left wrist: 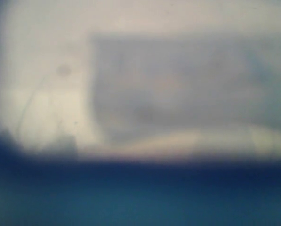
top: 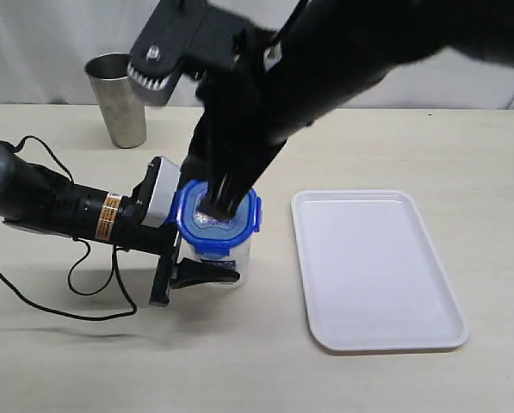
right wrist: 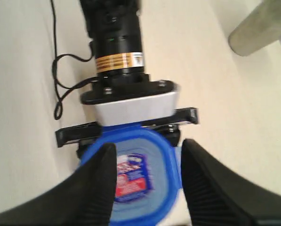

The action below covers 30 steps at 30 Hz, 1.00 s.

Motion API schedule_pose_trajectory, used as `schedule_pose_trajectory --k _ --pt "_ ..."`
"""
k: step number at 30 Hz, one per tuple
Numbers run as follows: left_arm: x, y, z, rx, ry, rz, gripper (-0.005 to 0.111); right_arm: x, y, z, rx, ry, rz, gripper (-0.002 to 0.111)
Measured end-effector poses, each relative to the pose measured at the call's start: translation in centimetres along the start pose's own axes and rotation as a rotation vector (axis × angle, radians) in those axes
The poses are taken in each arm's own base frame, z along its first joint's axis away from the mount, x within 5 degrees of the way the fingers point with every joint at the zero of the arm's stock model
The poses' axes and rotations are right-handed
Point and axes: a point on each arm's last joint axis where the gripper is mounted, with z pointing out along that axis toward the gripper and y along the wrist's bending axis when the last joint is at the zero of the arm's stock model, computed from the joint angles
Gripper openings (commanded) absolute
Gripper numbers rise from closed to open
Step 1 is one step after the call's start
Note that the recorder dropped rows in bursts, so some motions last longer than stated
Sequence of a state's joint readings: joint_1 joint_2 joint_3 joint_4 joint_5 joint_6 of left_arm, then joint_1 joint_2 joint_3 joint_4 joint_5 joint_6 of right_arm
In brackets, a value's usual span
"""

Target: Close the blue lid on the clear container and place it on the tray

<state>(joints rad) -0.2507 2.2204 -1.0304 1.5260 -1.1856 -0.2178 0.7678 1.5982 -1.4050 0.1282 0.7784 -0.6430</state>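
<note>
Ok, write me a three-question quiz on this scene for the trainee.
1. True or false: the tall clear plastic container stands on the table beside the flat white rectangular plastic tray, not on it.
2. What grips the container's side? A the left gripper; B a human hand; C nothing.
3. Fill in: the right gripper, above the translucent blue plastic lid, has its jaws ___.
Key: 1 true; 2 A; 3 open.

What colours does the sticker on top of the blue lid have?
The sticker on the blue lid is red and blue; the right wrist view shows it best.
</note>
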Motion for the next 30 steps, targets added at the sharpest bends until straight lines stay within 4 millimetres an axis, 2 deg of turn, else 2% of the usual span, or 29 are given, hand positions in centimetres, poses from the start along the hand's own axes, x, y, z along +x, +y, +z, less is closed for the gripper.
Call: schedule_pose_trajectory --k 4,7,15,22,30 --pt "0.0 -0.1 0.1 0.014 -0.002 0.035 0.0 0.7 -4.0 -0.9 -0.042 0.063 0.116 0.042" --pt "-0.1 -0.2 0.1 0.018 -0.004 0.04 0.0 0.9 -5.3 0.1 -0.122 0.093 0.109 0.042" --pt "-0.1 -0.2 0.1 0.019 -0.004 0.044 0.0 0.5 -4.6 2.7 -0.223 0.113 0.015 0.042" --pt "-0.1 -0.2 0.1 0.019 -0.004 0.044 0.0 1.6 -4.4 5.5 -0.287 0.189 0.011 0.042" --pt "-0.1 -0.2 0.1 0.022 -0.003 0.05 0.0 2.1 -4.7 6.5 -0.275 0.233 0.024 0.042"
